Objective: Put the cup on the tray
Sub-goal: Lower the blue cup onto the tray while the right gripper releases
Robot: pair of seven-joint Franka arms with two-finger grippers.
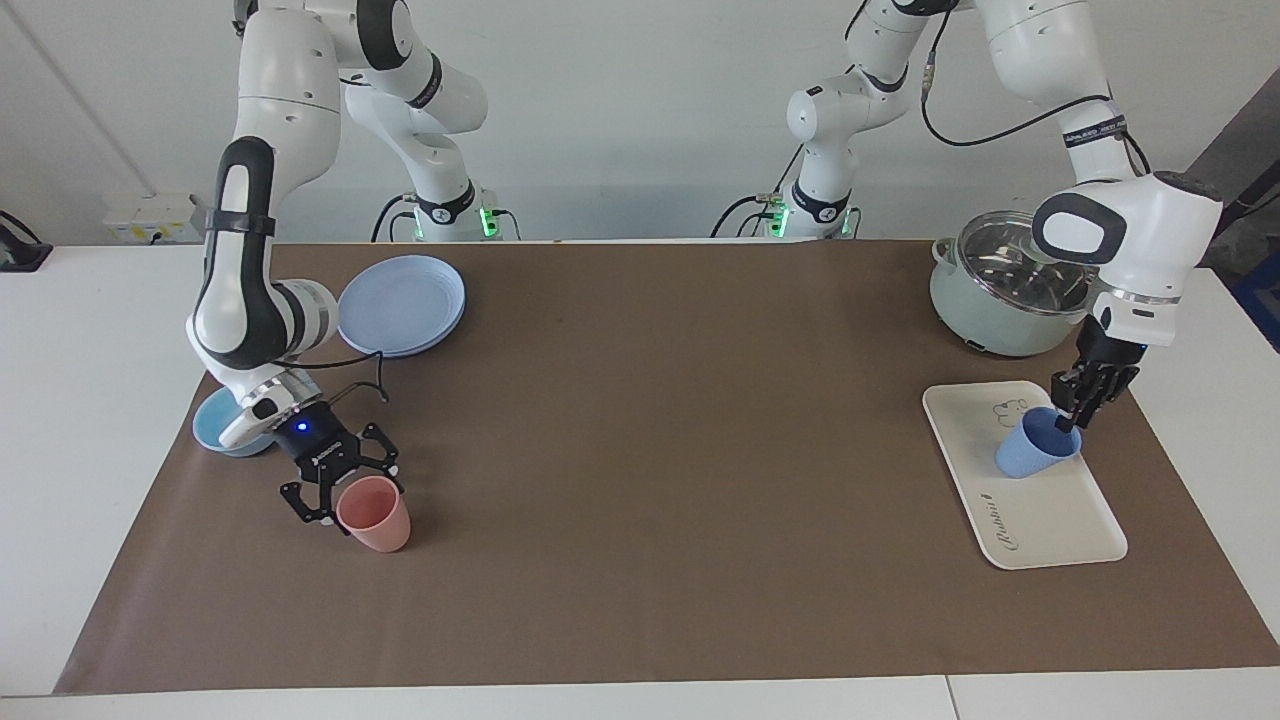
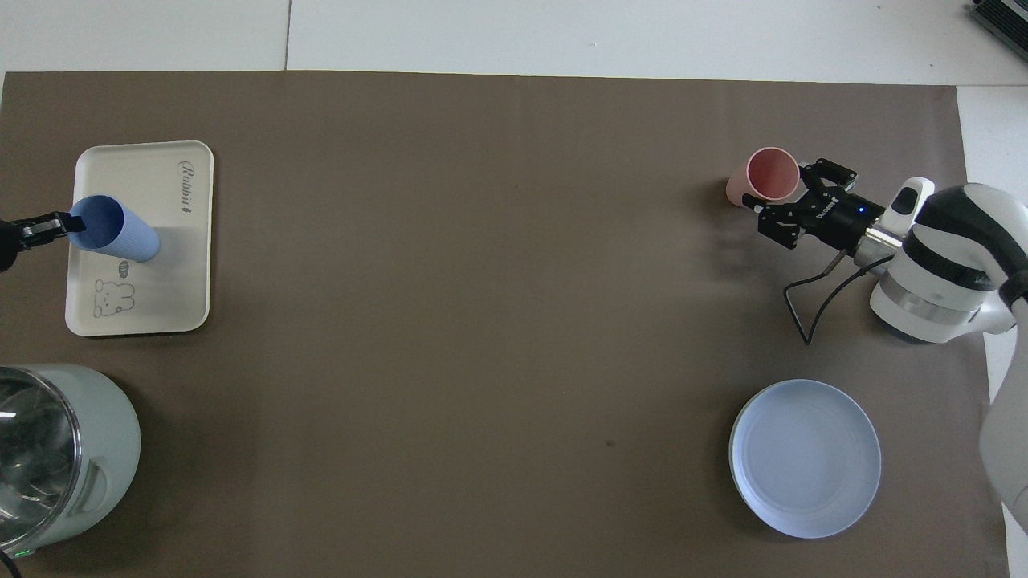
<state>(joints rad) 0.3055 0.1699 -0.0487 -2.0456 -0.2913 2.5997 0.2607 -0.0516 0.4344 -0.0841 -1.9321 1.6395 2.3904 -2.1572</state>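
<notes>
Facing view
- Cup: small periwinkle-blue tapered plastic tumbler, no handle (image 1: pixel 1037 455); sits tilted on the tray's half nearer the robots, base looks to be touching the tray or just about.
- Tray: flat cream-white rect. tray w/ rounded corners, bear drawing + script lettering (image 1: pixel 1040 520); lies at the left arm's end of the tabletop, just beside the lidded pot.
- Left tool (image 1: pixel 1078 408): opening at cup's rim, one finger inside, one outside; directly over the tray.
- Right tool (image 1: pixel 345 490): fingers spread around a salmon-pink plastic cup (image 1: pixel 375 513) that stands on the brown mat; can't tell if they touch it.
- Others: light-blue bowl (image 1: pixel 228 432) partly covered by right arm; round blue plate (image 1: pixel 402 303) nearer the robots; pale-green pot w/ glass lid (image 1: pixel 1000 285).

Overhead view
- Cup (image 2: pixel 112 229): over the tray's middle, mouth turned toward the tool.
- Tray (image 2: pixel 173 281): bear end nearer the robots, lettering end farther.
- Left tool (image 2: pixel 60 225): only the tips show at frame edge; arm cut off.
- Right tool (image 2: pixel 791 209): beside pink cup (image 2: pixel 767 175).

Progress
- Done: cup brought to tray, lowered almost or fully down.
- Left (my read): level it, finish letting go, pull tool away.

Hard to make out
- Cup base vs. tray contact: unsure.
- Pot cut off in overhead view.
</notes>
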